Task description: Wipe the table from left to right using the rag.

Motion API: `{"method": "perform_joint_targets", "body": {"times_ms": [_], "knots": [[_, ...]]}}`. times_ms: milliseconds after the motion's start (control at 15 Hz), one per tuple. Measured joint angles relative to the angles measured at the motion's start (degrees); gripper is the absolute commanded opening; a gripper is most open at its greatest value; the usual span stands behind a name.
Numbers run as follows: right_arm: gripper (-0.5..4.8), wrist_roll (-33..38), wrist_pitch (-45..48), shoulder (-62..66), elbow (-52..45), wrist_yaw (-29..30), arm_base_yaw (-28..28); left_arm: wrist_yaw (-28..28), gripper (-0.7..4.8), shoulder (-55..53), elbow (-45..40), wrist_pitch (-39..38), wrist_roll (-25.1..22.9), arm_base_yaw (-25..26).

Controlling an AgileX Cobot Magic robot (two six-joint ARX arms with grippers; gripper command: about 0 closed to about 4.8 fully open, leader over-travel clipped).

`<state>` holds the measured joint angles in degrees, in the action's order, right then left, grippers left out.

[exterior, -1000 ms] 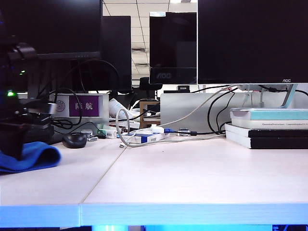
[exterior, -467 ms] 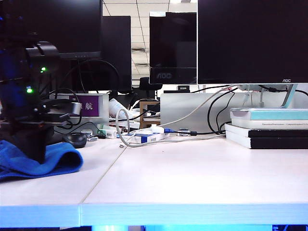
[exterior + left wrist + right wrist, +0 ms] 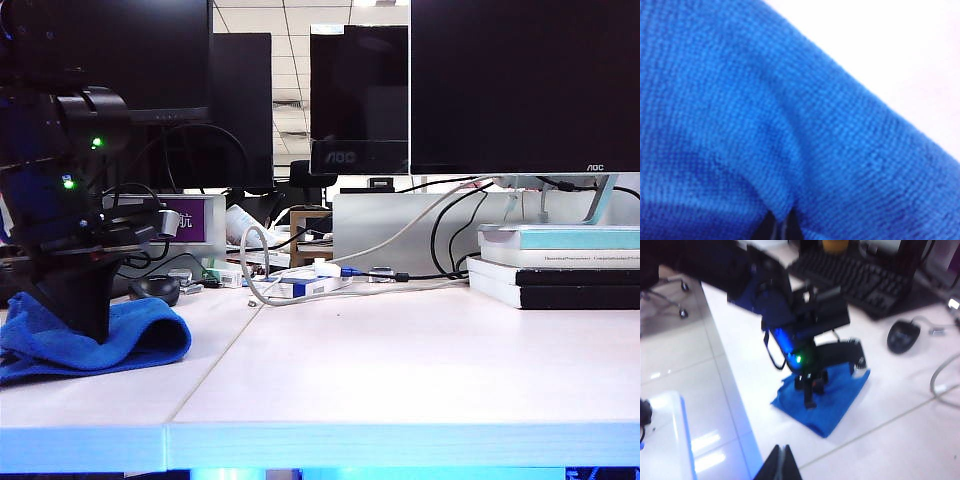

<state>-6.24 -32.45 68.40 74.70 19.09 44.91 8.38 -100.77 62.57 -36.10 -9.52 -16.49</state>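
The rag (image 3: pixel 95 340) lies bunched on the table (image 3: pixel 400 370), near the front edge and left of the thin seam line (image 3: pixel 215 365). The left gripper (image 3: pixel 85 325) stands on the rag, pointing down, fingers together and pressed into the cloth; blue folds rise on both sides of it. In the left wrist view the rag (image 3: pixel 765 125) fills almost the whole picture, with bare table (image 3: pixel 910 55) in one corner. A black mouse (image 3: pixel 157 290) sits just behind the rag. The right gripper (image 3: pixel 781 465) hangs well apart from the rag (image 3: pixel 827 400), over the table (image 3: pixel 900 405), its fingers (image 3: pixel 776 463) closed together, holding nothing.
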Motion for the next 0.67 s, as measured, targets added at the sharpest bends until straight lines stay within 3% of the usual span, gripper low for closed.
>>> {"method": "perform_joint_targets", "body": {"times_ms": [333,667], "knots": [[-0.04,0.0,-3.2,0.0,0.0,-0.1,0.0,0.0,-0.06,0.0,0.0,-0.3,0.3,-0.9],[-0.04,-2.5,-12.1,-1.0,0.0,-5.7,0.0,-3.3,-0.06,0.1,0.0,-0.8,2.0,-8.2]]}}
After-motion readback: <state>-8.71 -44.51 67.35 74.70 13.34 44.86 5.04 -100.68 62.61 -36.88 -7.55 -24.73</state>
